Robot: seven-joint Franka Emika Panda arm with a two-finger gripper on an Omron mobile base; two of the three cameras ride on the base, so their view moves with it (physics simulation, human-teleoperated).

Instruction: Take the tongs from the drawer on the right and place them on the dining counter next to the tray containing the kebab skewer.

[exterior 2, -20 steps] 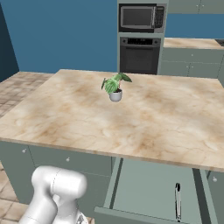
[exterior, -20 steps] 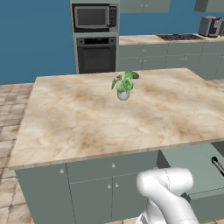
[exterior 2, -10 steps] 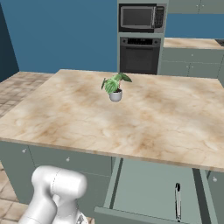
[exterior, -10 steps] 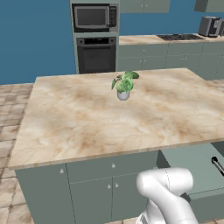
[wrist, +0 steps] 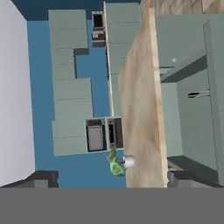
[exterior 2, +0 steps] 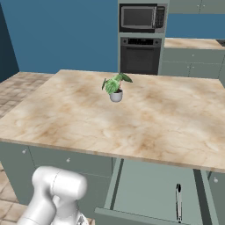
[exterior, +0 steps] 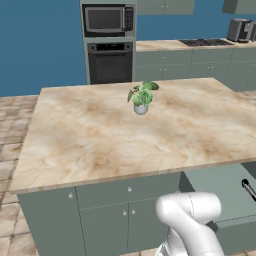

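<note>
While the tongs (exterior 2: 178, 202) lie along the floor of the open drawer (exterior 2: 149, 184) under the marbled island (exterior 2: 145, 118), the gripper (wrist: 111, 178), fingers spread wide and holding nothing, could clip the drawer's front wall when descending.

One open drawer (exterior 2: 149, 193) at five o'clock in the right base view, with one pair of tongs (exterior 2: 178, 201) inside; one potted plant (exterior 2: 115, 86) on one marbled island (exterior 2: 145, 118); one microwave (exterior 2: 141, 16); one oven (exterior 2: 139, 55); one toaster (exterior: 240, 30).
</note>
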